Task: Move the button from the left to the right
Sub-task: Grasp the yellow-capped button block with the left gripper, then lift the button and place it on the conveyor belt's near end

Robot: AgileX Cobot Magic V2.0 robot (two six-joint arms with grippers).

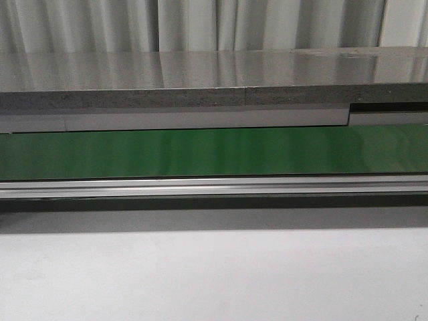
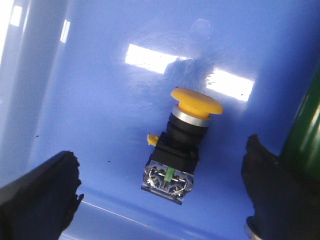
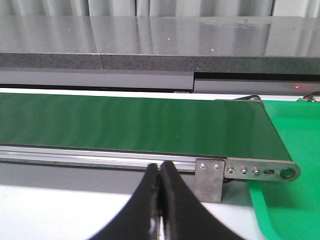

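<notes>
button (image 2: 181, 145) lying sideways, cap away from contacts

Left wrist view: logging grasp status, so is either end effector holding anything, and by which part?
Nothing is held. The left end effector is open with the button lying between its fingers, untouched. The right end effector is shut, empty.

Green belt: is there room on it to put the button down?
Yes. The belt lies bare between its metal rail and the grey ledge. The green tray past its end is bare too. The button lies alone in the blue bin.
</notes>
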